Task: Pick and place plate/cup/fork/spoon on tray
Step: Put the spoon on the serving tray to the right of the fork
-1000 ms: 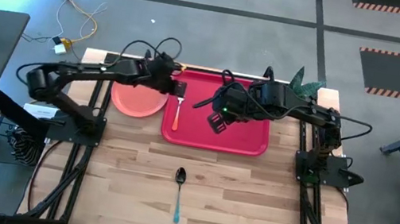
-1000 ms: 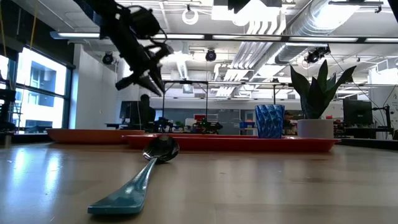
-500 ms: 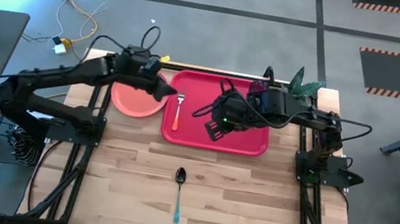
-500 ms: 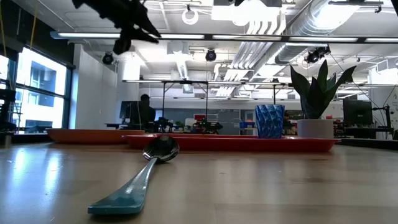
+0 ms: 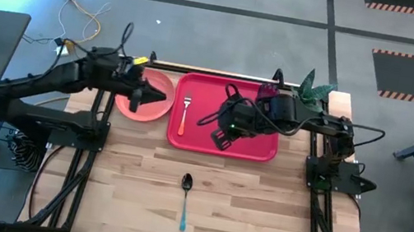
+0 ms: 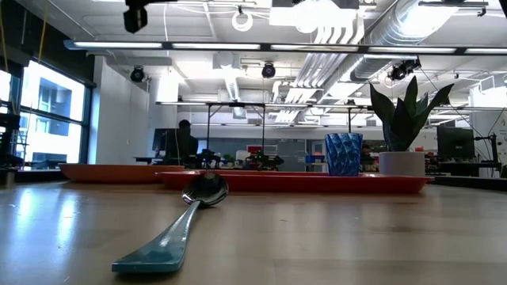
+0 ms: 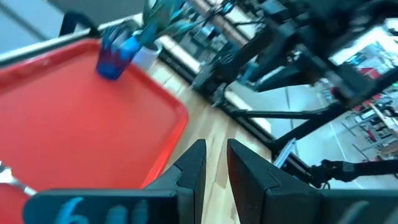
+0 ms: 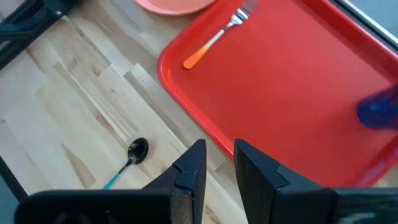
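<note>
The red tray [image 5: 200, 132] lies at the table's far middle. The orange-handled fork [image 5: 184, 115] lies flat on the tray's left part. The blue cup [image 6: 343, 154] stands upright on the tray's right part; my right arm hides it in the high view. The pink plate [image 5: 156, 108] lies on the table left of the tray. The teal-handled spoon [image 5: 184, 200] lies on the bare wood near the front. My left gripper [image 5: 136, 98] hangs above the plate, narrowly open and empty. My right gripper [image 5: 220, 137] hangs above the tray's middle, narrowly open and empty.
A white pot with a green plant [image 6: 401, 162] stands at the table's far right corner, to the right of the tray. Bare wood stretches around the spoon [image 8: 127, 158] over the table's near half.
My left gripper has gone from beside the fork's tines toward the table's left edge, over the plate, and has risen. The fork stays lying on the tray. My right gripper has shifted a little toward the near edge.
</note>
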Motion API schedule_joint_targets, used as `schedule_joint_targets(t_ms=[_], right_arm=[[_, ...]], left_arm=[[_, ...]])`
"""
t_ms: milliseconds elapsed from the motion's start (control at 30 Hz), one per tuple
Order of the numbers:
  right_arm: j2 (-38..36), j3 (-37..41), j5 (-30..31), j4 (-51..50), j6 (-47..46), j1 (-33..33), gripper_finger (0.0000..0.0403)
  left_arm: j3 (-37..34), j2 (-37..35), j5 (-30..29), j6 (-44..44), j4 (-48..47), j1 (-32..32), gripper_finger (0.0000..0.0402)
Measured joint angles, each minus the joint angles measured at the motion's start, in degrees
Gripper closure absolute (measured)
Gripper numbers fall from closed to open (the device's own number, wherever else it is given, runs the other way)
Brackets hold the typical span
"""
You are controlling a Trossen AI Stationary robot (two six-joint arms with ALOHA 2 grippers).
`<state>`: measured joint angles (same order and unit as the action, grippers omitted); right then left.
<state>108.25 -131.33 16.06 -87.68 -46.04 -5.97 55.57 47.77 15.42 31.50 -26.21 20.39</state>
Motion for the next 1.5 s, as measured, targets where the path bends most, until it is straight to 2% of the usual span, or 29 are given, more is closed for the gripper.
schedule_joint_targets(t_ms=[267,467,633,967,1300,1500], right_arm=[[1.0,0.0,0.0,4.9,6.2,1.2,0.0329],[1.8,0.0,-0.1,7.0,7.1,1.5,0.0329],[2.1,0.0,-0.5,7.1,1.8,1.5,0.0329],[4.9,0.0,-7.6,7.3,-3.8,-0.1,0.0326],[9.0,0.0,-11.1,7.5,-18.7,-4.0,0.0251],[12.0,0.0,-11.6,8.1,-26.4,-7.4,0.0238]], left_arm=[[0.0,-4.5,-0.2,-0.7,0.1,-0.3,0.0346],[0.0,-6.0,-0.7,-0.7,0.1,-0.2,0.0346],[0.0,-6.1,-0.8,-1.4,0.0,-0.2,0.0346],[0.0,-5.8,-0.9,-3.2,-1.0,-0.2,0.0346],[0.0,-5.8,-0.8,-2.9,-2.0,-0.2,0.0346],[0.0,-5.8,-0.8,-2.5,-4.1,-0.2,0.0346]])
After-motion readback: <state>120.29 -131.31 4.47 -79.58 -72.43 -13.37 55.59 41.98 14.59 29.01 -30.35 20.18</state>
